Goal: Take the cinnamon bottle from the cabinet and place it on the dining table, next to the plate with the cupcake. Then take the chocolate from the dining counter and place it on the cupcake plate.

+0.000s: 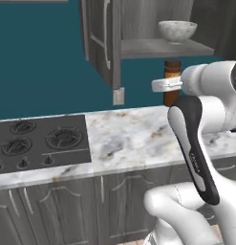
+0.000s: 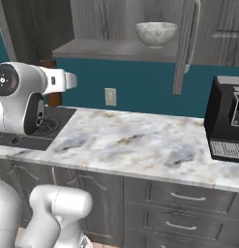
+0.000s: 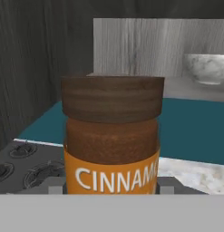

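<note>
A marble counter (image 2: 140, 140) carries a stove (image 1: 38, 141) at its left end and a black appliance (image 2: 227, 126) at its right; above it, a cabinet shelf (image 2: 116, 48) holds a bowl (image 2: 156, 33).

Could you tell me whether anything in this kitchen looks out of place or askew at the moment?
Nothing is spilled or damaged. The cinnamon bottle sits upright in the pincer, in the air below the cabinet shelf and above the marble counter. The cabinet door hangs open, and the bowl rests level on the shelf.
</note>
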